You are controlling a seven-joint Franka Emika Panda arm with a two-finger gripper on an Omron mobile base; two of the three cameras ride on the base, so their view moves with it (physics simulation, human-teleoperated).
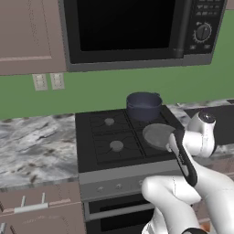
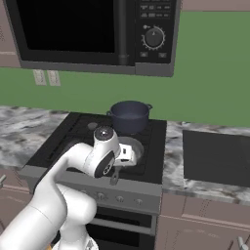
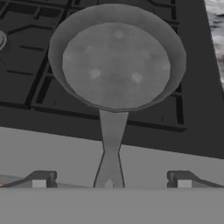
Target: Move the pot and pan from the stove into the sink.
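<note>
The pan (image 3: 116, 65), shallow with a speckled grey inside, rests on the front right burner of the black stove (image 1: 109, 137). Its long handle (image 3: 110, 144) runs forward over the stove's front edge and passes between my fingertips. My gripper (image 3: 111, 183) is open, one fingertip on each side of the handle, with clear gaps to both. The deep blue-grey pot (image 1: 144, 105) stands on the back right burner, just behind the pan (image 2: 135, 148). To the right of the stove, the dark sink (image 2: 215, 156) is set into the marbled counter.
A black microwave (image 1: 137, 27) hangs low over the stove. Marbled counter (image 1: 36, 141) stretches to the left, with cabinet drawers below. The grey knob panel (image 2: 117, 195) and the oven door sit under the pan handle. My white arm crosses the stove's front right corner.
</note>
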